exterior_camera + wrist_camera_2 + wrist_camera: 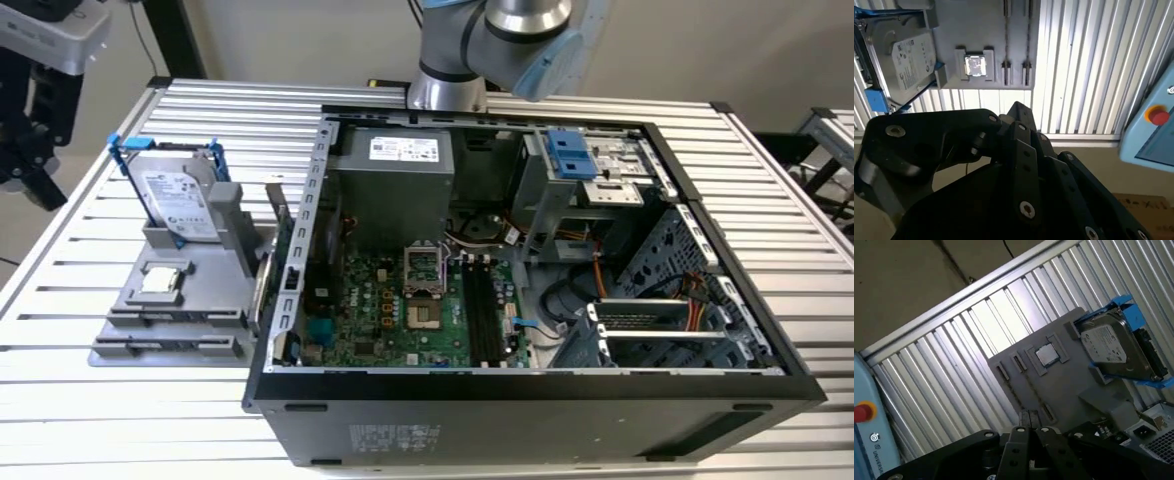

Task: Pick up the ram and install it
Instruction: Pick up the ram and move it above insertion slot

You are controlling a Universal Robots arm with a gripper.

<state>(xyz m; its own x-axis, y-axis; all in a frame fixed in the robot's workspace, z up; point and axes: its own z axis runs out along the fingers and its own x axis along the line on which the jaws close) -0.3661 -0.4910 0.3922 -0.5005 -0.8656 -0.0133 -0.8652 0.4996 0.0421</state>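
My gripper (1018,107) (1029,415) hangs high above the slatted table, to the side of the grey parts holder (147,300) (979,30) (1064,390). Its black fingers are shut against each other with nothing between them. The ram is hidden from me; the holder's two long grooves (1006,35) look bare. The black motherboard slots (485,310) lie in the open computer case (534,385), at the exterior view's right of the holder. The arm (494,40) rises behind the case.
A silver hard drive in a blue frame (174,195) (911,57) (1106,345) stands on the holder beside a small square processor chip (163,280) (975,65) (1046,355). A blue pendant with a red button (1156,117) (864,412) lies by the table's edge.
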